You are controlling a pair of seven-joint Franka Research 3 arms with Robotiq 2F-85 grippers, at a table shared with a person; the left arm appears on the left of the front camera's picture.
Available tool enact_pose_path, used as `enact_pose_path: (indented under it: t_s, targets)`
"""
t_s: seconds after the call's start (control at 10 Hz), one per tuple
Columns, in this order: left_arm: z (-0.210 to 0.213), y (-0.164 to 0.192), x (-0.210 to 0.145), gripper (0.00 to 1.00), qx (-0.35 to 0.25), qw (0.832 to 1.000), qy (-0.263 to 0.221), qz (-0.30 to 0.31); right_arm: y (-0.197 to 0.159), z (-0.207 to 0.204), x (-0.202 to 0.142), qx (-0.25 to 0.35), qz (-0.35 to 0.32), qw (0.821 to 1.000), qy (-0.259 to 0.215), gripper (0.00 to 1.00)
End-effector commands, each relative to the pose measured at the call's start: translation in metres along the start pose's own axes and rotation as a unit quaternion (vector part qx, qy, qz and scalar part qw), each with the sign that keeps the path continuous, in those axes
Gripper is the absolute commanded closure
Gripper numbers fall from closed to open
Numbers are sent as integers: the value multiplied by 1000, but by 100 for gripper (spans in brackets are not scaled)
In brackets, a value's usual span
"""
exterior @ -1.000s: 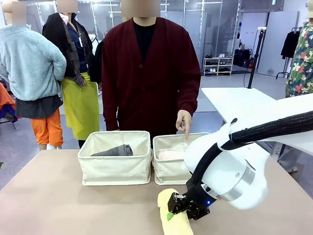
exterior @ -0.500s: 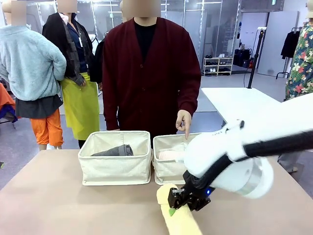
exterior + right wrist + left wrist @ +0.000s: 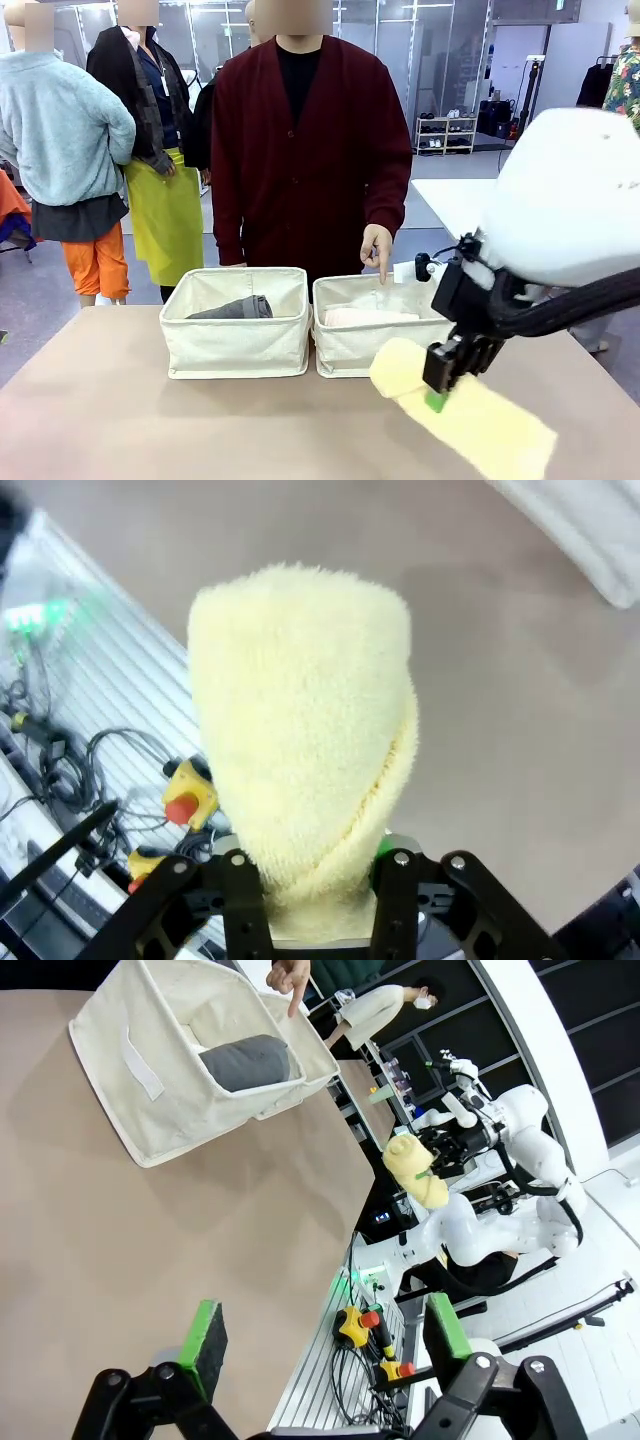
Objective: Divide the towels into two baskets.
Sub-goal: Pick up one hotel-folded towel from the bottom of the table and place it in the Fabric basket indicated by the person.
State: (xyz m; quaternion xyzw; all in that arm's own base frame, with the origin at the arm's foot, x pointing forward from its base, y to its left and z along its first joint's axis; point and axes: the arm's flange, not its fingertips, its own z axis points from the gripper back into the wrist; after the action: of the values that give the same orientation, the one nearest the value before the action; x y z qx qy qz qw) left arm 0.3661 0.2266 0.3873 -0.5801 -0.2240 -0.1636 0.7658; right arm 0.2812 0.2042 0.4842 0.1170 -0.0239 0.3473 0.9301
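My right gripper (image 3: 440, 385) is shut on the pale yellow rolled towel (image 3: 470, 415), held in the air above the table in front of the right basket (image 3: 345, 350). In the right wrist view that yellow towel (image 3: 305, 740) rises between the fingers (image 3: 395, 895). A dark grey towel (image 3: 232, 308) lies in the left basket (image 3: 235, 345), and a pale pink towel (image 3: 365, 317) with something white behind it lies in the right one. The person's hand (image 3: 376, 247) points a finger down at the right basket's far rim. My left gripper (image 3: 325, 1345) is open with nothing in it, above the bare table.
The person stands at the far edge behind the baskets. The tan table (image 3: 120, 420) is bare in front of the left basket. In the left wrist view, control boxes with red buttons (image 3: 375, 1330) and cables lie beyond the table's edge.
My right arm has lifted the yellow towel off the table and carried it up and to the right. The person's pointing hand and the baskets have stayed put.
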Motion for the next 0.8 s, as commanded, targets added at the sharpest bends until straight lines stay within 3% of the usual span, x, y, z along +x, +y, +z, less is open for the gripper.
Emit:
enact_pose_path:
  t_s: [0.0,0.2,0.4,0.5,0.6,0.7]
  targets:
    - [2,-2,-3,0,0,1000,3,1,-1,3,13,9,138,988,62,100]
    - [2,-2,-3,0,0,1000,3,1,15,-4,23,-36,282,949,139,100]
    - [2,-2,-3,0,0,1000,3,1,25,-11,7,-71,371,911,164,100]
    - [2,-2,-3,0,0,1000,3,1,25,-9,-4,-63,400,905,133,100]
    - [2,-2,-3,0,0,1000,3,1,27,-17,14,-31,324,930,173,100]
    - [2,-2,-3,0,0,1000,3,1,27,-17,14,-31,324,930,173,100]
